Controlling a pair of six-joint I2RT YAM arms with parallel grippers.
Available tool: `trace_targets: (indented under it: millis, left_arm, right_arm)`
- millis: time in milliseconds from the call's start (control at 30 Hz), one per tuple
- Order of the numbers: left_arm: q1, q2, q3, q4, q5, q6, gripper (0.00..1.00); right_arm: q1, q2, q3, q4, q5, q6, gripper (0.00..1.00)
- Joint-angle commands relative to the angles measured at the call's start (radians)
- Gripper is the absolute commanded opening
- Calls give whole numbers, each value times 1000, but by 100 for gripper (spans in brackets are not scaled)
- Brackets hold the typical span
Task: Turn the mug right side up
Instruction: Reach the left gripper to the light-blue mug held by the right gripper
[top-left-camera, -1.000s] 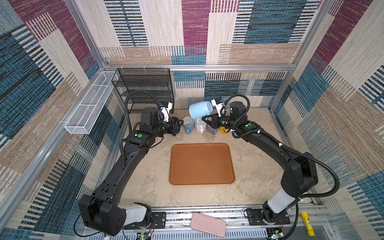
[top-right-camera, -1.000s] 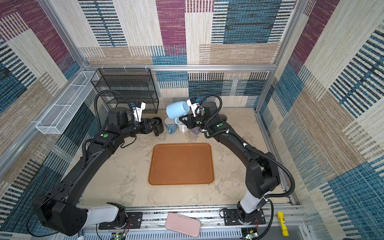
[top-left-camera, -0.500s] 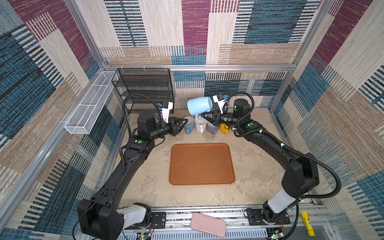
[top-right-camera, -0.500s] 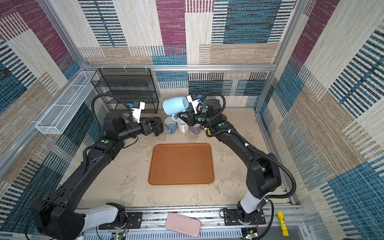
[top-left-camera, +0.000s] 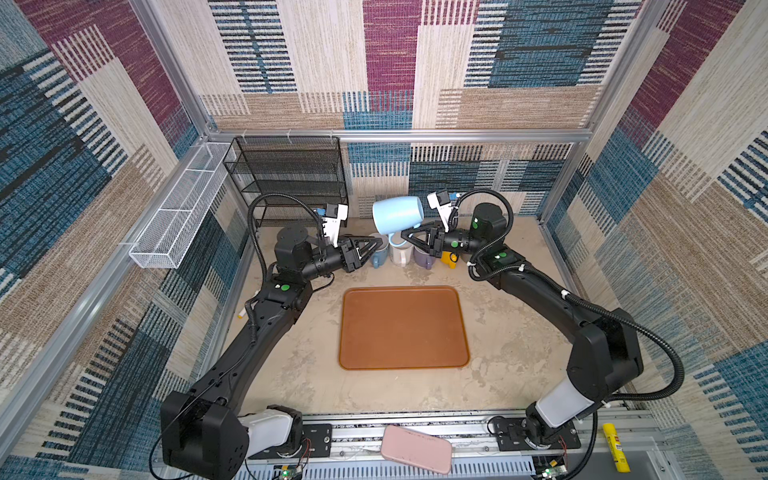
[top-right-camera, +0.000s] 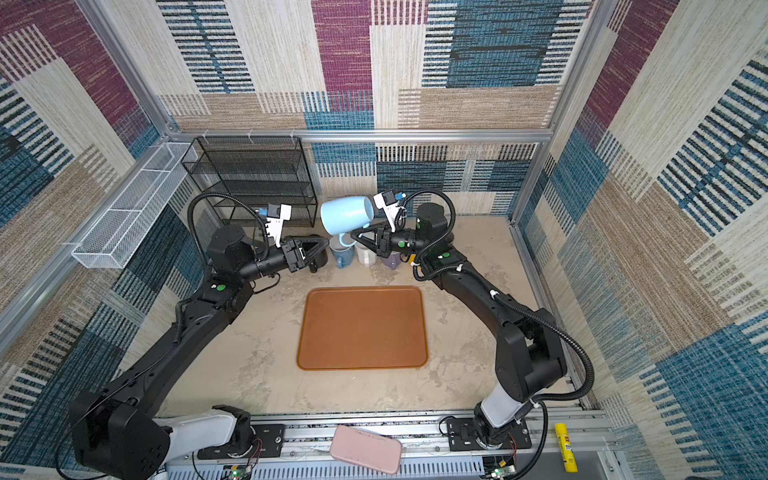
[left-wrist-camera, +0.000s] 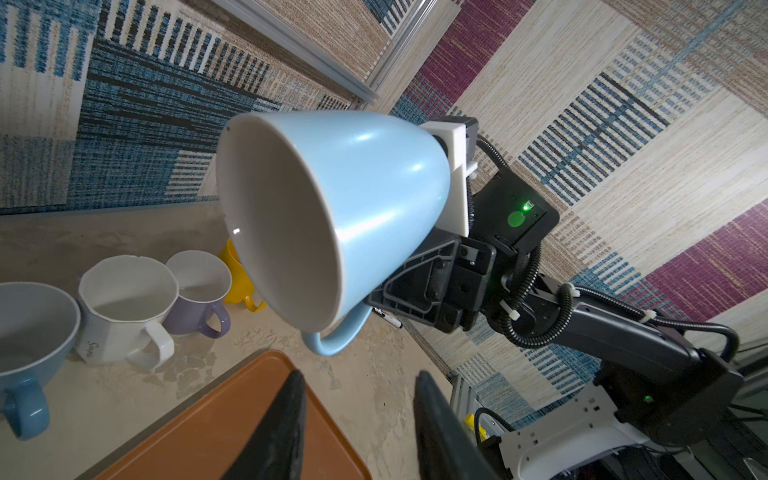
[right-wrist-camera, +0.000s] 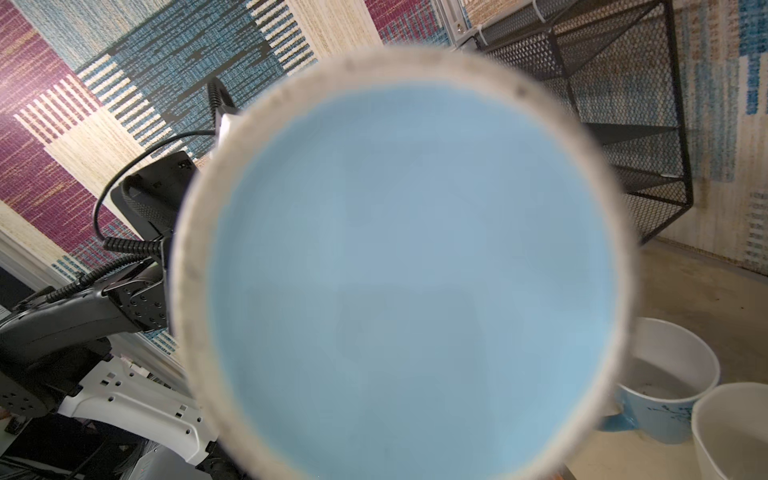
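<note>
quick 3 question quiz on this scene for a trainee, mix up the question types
1. True or false: the light blue mug is standing on the orange tray.
2. The right gripper holds the mug by its: A) rim B) handle C) base
3. Fill in: the left gripper has its jaws ___ with nothing between them.

Key: 1 false, it is held in the air, tipped on its side; 2 B; 3 open.

Bright even light; blurred mug (right-wrist-camera: 407, 266)
</note>
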Motion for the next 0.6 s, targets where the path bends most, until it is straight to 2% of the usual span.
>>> trace_targets:
  millis: [0,567]
  left_arm:
    - [1,8,-6,89,35,-38,40]
    - [-4,84,-10,254,121,-150,40]
  right_arm:
    - [-1,-9,-2,178,-48,56,0]
    - [14,28,-39,376,-113,189,0]
